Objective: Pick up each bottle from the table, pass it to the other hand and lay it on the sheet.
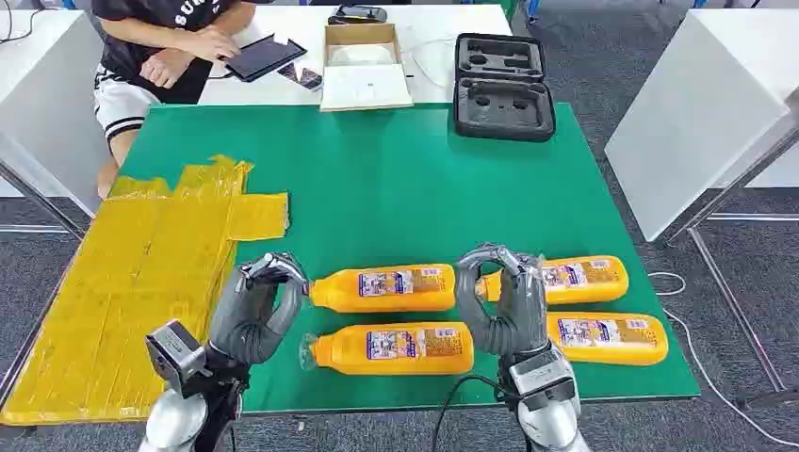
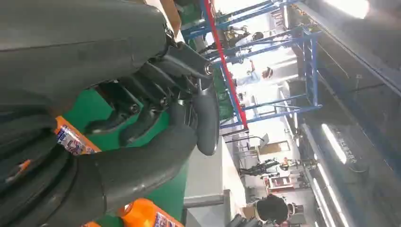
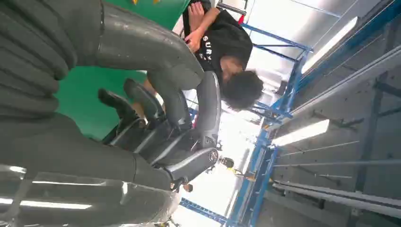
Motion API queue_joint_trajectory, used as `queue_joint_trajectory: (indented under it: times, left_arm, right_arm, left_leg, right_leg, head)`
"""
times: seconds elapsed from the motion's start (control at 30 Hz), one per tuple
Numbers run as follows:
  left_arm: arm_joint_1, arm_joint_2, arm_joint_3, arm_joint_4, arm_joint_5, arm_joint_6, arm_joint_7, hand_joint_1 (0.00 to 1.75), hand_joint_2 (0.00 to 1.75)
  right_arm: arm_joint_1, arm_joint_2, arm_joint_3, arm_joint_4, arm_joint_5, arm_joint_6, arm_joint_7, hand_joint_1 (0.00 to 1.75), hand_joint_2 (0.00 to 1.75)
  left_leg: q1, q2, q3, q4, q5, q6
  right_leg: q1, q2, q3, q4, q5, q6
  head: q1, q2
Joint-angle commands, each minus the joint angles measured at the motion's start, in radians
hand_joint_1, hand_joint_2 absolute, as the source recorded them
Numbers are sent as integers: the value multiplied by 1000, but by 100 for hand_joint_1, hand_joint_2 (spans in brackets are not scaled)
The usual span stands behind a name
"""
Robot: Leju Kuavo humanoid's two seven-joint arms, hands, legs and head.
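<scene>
My left hand (image 1: 256,306) and right hand (image 1: 502,299) are raised over the near edge of the green table (image 1: 396,188), fingers curled inward and grasping nothing. Four orange bottles (image 1: 391,347) lie flat between and beside them; the yellow sheet (image 1: 122,273) lies at left, bare.

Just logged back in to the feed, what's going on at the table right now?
Nothing is held yet. Four orange bottles lie on the green table: near-left, far-left, far-right, near-right. The left hand and right hand are raised over the front edge with fingers curled in, gripping nothing. The yellow sheet on the robot's left has no bottles on it. A seated person at the far side handles a tablet.
</scene>
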Motion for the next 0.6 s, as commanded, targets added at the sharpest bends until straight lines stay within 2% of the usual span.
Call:
queue_joint_trajectory:
  times: [0.03, 0.07, 0.13, 0.17, 0.2, 0.23, 0.27, 0.3, 0.4, 0.5, 0.57, 0.6]
  left_arm:
    - [-54, -73, -52, 142, -93, 441, -260, 175, 175]
    - [-69, -59, -88, 158, -74, 492, -258, 175, 175]
    - [-77, -33, -119, 160, -45, 540, -254, 175, 175]
    - [-76, -26, -123, 156, -40, 547, -254, 175, 175]
    - [-68, -21, -124, 149, -37, 556, -252, 175, 175]
    - [-63, -23, -121, 148, -37, 561, -251, 168, 175]
    - [-59, -28, -116, 151, -37, 568, -245, 44, 175]
    - [-58, -33, -111, 159, -41, 575, -239, 0, 175]
    - [-53, -32, -103, 175, -28, 572, -226, 0, 175]
    - [-51, -30, -102, 176, -27, 570, -226, 0, 175]
    - [-51, -30, -102, 176, -27, 570, -226, 0, 175]
    - [-51, -30, -101, 175, -27, 570, -226, 0, 175]
  right_arm:
    - [-96, 36, 143, 234, -39, -283, -81, 175, 175]
    - [-120, 20, 190, 266, -27, -361, -91, 175, 175]
    - [-126, -20, 225, 246, -14, -418, -68, 175, 175]
    - [-121, -35, 226, 231, 12, -436, -49, 169, 175]
    - [-110, -51, 220, 203, 76, -473, -19, 38, 175]
    - [-101, -63, 212, 184, 110, -485, 1, 0, 175]
    - [-93, -75, 205, 169, 142, -484, 27, 0, 175]
    - [-84, -88, 191, 158, 196, -489, 59, 0, 175]
    - [-39, -119, 149, 105, 349, -452, 165, 0, 175]
    - [-31, -123, 146, 95, 351, -454, 165, 0, 175]
    - [-31, -123, 146, 95, 351, -454, 165, 0, 175]
    - [-32, -120, 148, 95, 353, -452, 167, 0, 175]
  left_leg:
    - [1, 2, 4, 0, -2, -2]
    - [1, 3, 7, 0, -2, -3]
    - [2, 5, 8, -1, -3, -4]
    - [1, 3, 6, -1, -2, -3]
    - [1, 4, 9, 0, -3, -4]
    - [1, 3, 6, -1, -2, -3]
    - [2, 1, 8, -1, -2, -4]
    - [1, -1, 6, -1, -1, -2]
    - [1, 0, 8, 0, -2, -2]
    - [0, -1, 3, -1, 0, -1]
    - [1, -1, 9, 1, -3, -3]
    - [0, 0, 3, 0, 0, -1]
  right_leg:
    - [1, 1, 4, -1, -1, -1]
    - [2, 1, 7, -2, -1, -1]
    - [2, 2, 9, -3, -1, -1]
    - [1, 1, 6, -2, -1, -1]
    - [2, 1, 9, -2, -2, -1]
    - [1, 0, 6, -2, -1, -1]
    - [2, -2, 9, -2, -2, -2]
    - [1, -3, 7, -2, -2, -1]
    - [1, -2, 10, -2, -2, -1]
    - [0, -3, 4, -1, -1, -1]
    - [1, -4, 11, -1, -4, -2]
    - [0, -1, 3, -1, -1, -1]
  head:
    - [0, 0]
    - [0, 0]
    - [0, 0]
    - [0, 0]
    - [0, 0]
    - [0, 0]
    - [0, 0]
    - [0, 0]
    - [0, 0]
    - [0, 0]
    - [0, 0]
    - [0, 0]
